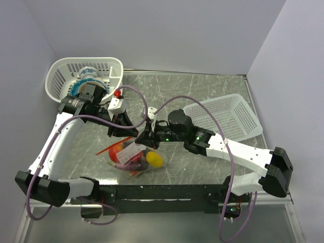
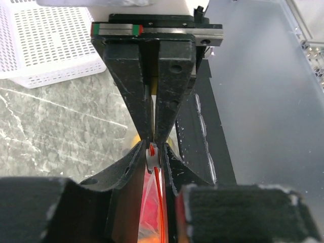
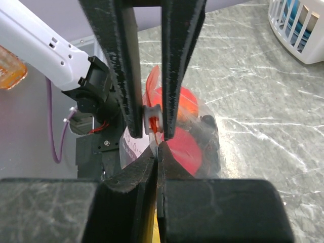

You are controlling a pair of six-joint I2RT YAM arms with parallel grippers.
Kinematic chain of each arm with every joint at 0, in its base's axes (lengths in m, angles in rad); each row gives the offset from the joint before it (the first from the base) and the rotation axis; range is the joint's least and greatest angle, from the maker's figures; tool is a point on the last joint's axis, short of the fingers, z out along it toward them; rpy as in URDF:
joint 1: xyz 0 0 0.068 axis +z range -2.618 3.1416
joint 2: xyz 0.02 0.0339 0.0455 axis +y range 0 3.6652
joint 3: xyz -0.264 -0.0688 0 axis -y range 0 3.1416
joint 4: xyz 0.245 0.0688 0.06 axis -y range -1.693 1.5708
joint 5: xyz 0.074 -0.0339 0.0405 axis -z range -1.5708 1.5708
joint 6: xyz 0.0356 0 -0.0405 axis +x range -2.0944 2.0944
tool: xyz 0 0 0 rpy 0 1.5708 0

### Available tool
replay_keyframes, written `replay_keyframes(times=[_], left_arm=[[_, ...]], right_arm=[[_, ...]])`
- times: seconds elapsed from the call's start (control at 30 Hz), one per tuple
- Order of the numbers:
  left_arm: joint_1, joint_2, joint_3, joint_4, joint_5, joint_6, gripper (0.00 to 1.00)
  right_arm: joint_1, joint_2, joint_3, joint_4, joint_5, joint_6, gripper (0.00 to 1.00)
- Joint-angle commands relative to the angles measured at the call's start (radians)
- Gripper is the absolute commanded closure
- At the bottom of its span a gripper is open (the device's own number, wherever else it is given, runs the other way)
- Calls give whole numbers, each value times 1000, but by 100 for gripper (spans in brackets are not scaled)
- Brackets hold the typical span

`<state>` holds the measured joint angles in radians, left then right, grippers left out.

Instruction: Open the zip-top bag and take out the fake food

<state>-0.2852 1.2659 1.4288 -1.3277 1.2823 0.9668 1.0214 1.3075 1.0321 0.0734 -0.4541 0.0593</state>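
Observation:
The zip-top bag (image 1: 132, 154) hangs over the marble table near the front edge, its orange-red zip strip (image 2: 161, 202) held up between both grippers. Through the clear plastic I see fake food: a yellow piece (image 1: 155, 159), an orange one (image 1: 118, 148), a dark purple one (image 1: 126, 163) and a red one (image 3: 185, 147). My left gripper (image 1: 135, 132) (image 2: 153, 154) is shut on the white zip slider (image 3: 152, 121). My right gripper (image 1: 145, 135) (image 3: 158, 148) faces it tip to tip, shut on the bag's top edge just beside the slider.
A tall white basket (image 1: 61, 76) holding blue-and-white bowls (image 1: 87, 73) stands at the back left, behind the left arm. A shallow white basket (image 1: 228, 119) sits at the right. The black base rail (image 1: 162, 192) runs along the near edge. Walls close in on three sides.

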Motion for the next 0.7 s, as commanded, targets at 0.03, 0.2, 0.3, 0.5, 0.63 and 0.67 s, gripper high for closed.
replay_keyframes(times=[0.03,0.2,0.3,0.5,0.63,0.67], left_arm=[[-5,-54,1,-28,-31,23,73],[-5,-83,-18,16,-51,-19,69],[-5,-99,-31,44,-54,-45,68],[-6,-108,-54,110,-43,-97,66],[-6,-112,-74,159,-46,-126,62],[-8,-115,-79,176,-46,-138,63]], right_arm=[[6,-22,65,34,15,-21,92],[6,-22,69,32,15,-19,92],[6,-19,72,32,11,-16,92],[8,-13,80,34,0,-10,92],[8,-8,88,31,-6,-9,92],[11,-10,88,31,-6,-10,92]])
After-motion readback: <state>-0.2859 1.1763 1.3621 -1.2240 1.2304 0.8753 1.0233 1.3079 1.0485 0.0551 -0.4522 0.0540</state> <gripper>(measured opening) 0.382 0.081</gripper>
